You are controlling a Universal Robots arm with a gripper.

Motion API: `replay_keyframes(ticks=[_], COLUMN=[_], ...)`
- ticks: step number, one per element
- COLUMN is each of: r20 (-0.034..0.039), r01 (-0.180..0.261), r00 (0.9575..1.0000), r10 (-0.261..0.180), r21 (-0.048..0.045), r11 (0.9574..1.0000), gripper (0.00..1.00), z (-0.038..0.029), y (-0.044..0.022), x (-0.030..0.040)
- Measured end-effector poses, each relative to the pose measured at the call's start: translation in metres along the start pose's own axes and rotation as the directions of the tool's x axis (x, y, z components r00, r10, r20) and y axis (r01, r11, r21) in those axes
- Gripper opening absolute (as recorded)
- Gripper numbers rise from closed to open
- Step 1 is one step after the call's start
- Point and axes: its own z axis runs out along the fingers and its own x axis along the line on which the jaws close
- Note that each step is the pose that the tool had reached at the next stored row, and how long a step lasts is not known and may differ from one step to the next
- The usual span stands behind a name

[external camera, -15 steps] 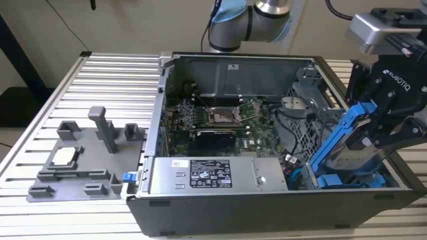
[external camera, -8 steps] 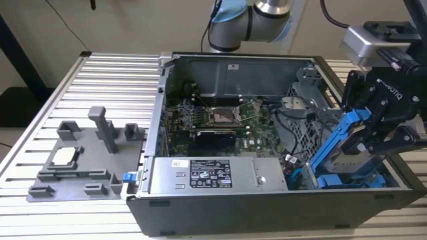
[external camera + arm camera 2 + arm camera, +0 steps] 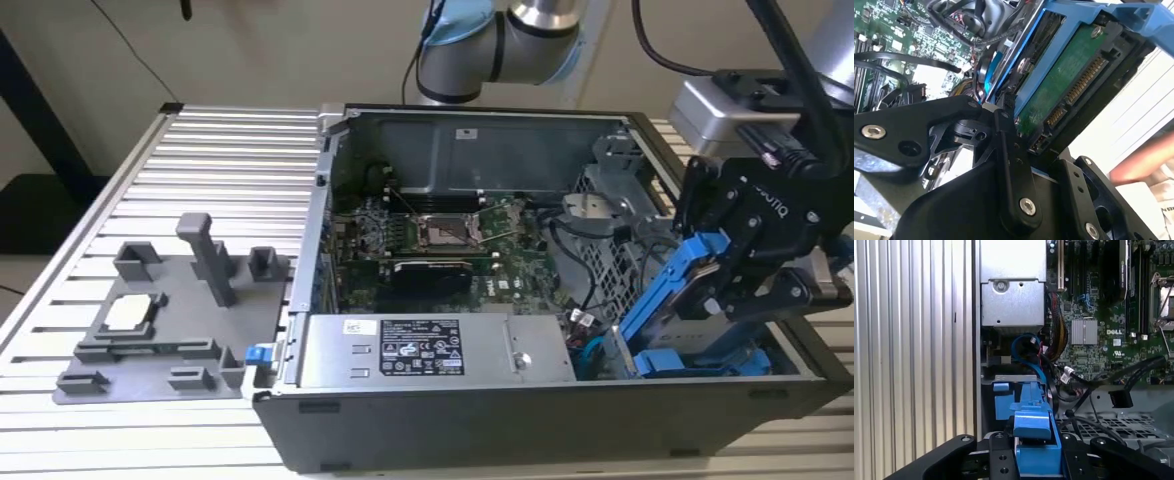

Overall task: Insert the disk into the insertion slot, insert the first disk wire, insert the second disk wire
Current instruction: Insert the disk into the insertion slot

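Observation:
My gripper (image 3: 731, 285) is shut on the disk (image 3: 697, 300), a drive in a bright blue bracket. It holds the disk steeply tilted over the case's front corner at the exterior view's right. The disk's lower end reaches down toward the insertion slot (image 3: 707, 362), a grey metal bay with blue fittings. In the second wrist view the disk (image 3: 1069, 75) shows its green circuit board and connector row, and a black finger (image 3: 1004, 145) presses on its edge. In the first wrist view the blue bracket (image 3: 1031, 427) sits between the fingers (image 3: 1001, 460), above the slot's blue fitting (image 3: 1001, 392). A loose black wire connector (image 3: 1120, 399) hangs beside the bay.
The open computer case (image 3: 307, 250) lies on a ribbed metal table (image 3: 200, 180). Inside are the motherboard (image 3: 441, 235), a grey labelled power-supply box (image 3: 427, 348) and a blue cable (image 3: 1026, 345). A grey fixture plate (image 3: 160, 310) stands at the exterior view's left. A hand (image 3: 1141, 160) shows beyond the disk.

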Motion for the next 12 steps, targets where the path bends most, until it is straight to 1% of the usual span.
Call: replay_keyframes(ticks=[7, 12], r20=[0.0000, -0.0005], r01=[0.001, 0.001], r00=[1.0000, 1.0000], r10=[-0.001, -0.001], r21=[0.0000, 0.0000], r11=[1.0000, 1.0000], gripper=[0.33, 0.33], z=[0.0080, 0.0087], y=[-0.0003, -0.0003], x=[0.0000, 0.0000])
